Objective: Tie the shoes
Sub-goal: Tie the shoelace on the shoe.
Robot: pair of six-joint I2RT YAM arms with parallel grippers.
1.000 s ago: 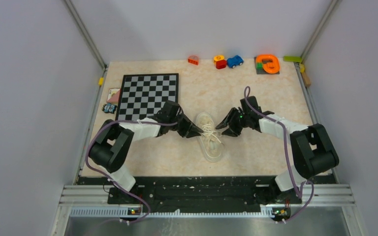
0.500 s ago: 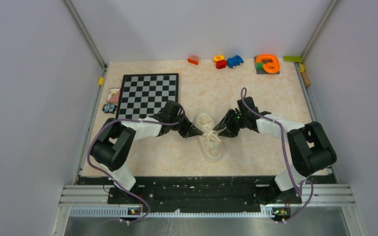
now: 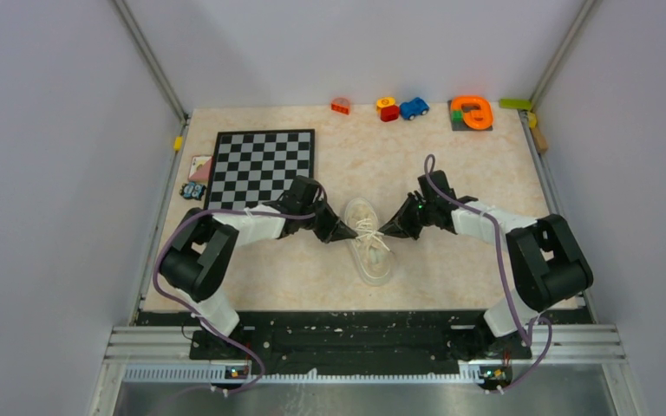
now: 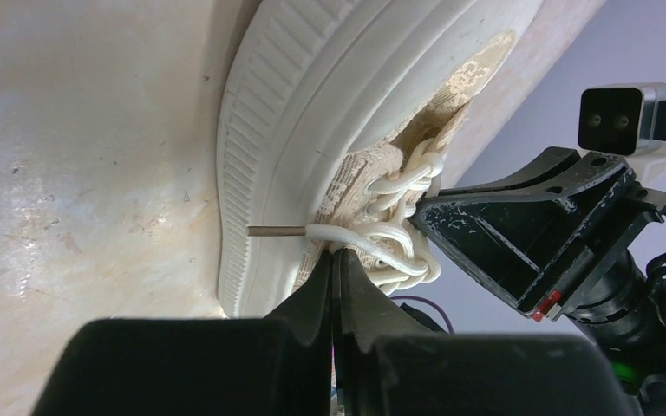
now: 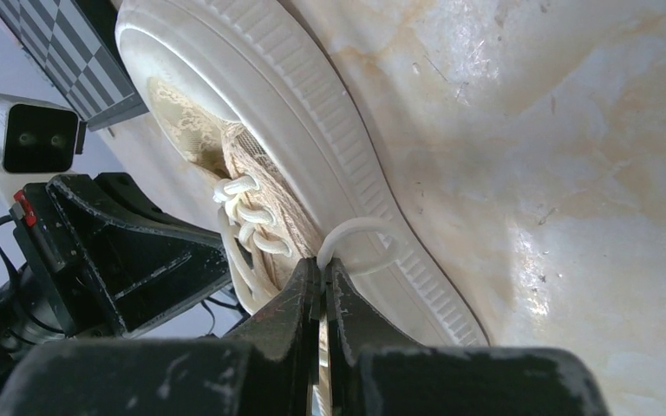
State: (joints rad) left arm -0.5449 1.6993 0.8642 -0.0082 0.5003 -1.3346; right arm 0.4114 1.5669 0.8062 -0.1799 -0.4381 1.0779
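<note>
The cream shoe (image 3: 369, 247) lies mid-table, its white laces (image 3: 368, 230) loose over the tongue. My left gripper (image 3: 348, 233) is at the shoe's left side. In the left wrist view it (image 4: 336, 257) is shut, its tips pinching a lace (image 4: 373, 236) whose brown-tipped end (image 4: 276, 230) sticks out over the sole (image 4: 312, 113). My right gripper (image 3: 388, 230) is at the shoe's right side. In the right wrist view it (image 5: 323, 264) is shut on a lace loop (image 5: 360, 247) that arcs over the ribbed sole (image 5: 329, 113).
A chessboard (image 3: 262, 167) lies to the back left, with cards (image 3: 198, 167) and a small toy beside it. Along the back edge stand a red block (image 3: 341, 106), a blue car (image 3: 414, 108) and an orange piece (image 3: 472, 113). Each wrist view shows the opposite gripper close by.
The left gripper shut on its lace first. The right gripper then shut on the lace loop. The shoe stayed in place.
</note>
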